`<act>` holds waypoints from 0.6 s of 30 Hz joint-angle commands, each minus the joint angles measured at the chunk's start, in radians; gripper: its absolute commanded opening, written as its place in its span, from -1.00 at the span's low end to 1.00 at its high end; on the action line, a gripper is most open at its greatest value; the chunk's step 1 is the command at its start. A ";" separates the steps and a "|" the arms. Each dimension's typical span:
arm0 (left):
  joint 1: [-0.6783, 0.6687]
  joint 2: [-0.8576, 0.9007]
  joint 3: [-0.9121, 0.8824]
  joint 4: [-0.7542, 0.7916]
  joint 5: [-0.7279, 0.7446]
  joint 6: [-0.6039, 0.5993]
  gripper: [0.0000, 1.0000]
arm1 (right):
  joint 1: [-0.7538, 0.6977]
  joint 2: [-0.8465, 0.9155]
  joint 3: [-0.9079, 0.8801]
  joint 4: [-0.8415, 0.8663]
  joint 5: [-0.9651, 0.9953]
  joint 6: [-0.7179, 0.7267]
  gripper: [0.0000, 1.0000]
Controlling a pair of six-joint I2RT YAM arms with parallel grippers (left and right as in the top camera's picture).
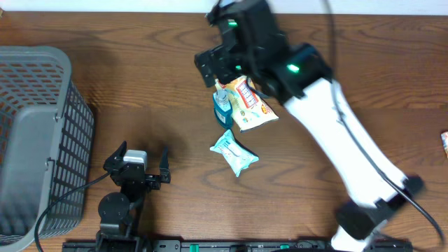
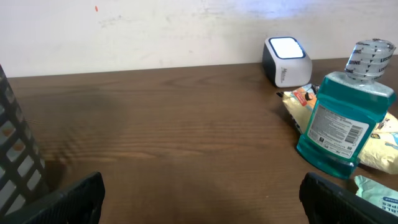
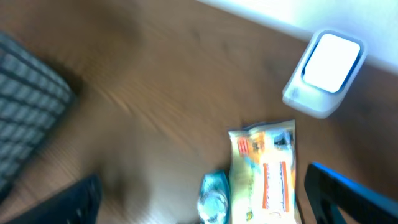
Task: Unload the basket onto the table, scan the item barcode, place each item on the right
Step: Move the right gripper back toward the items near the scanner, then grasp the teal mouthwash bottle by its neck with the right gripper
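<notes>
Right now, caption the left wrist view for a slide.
Upright teal mouthwash bottle beside a snack packet, white scanner behind.

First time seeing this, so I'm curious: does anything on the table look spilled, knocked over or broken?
Nothing stands out. The blue mouthwash bottle stands upright and capped, the snack packet and wipes pack lie flat, and no liquid shows on the table.

Teal, yellow and pale blue on a dark brown wood-grain table [image 1: 140, 84].
The translucent teal plastic mouthwash bottle [image 2: 342, 118] has a white printed label and a clear cap. The crinkled yellow snack packet [image 1: 250, 103] shows red-and-orange print, and the pale blue-and-white wipes pouch [image 1: 234, 152] is at its six o'clock. The grey plastic mesh basket [image 1: 35, 140] is at nine o'clock.
</notes>
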 commanded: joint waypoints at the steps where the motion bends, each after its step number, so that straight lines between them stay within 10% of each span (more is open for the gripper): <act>1: 0.003 -0.003 -0.016 -0.034 0.014 -0.002 1.00 | 0.006 0.183 0.118 -0.096 0.065 0.023 0.99; 18: 0.003 -0.003 -0.016 -0.033 0.014 -0.002 1.00 | 0.024 0.367 0.229 -0.272 0.055 0.093 0.89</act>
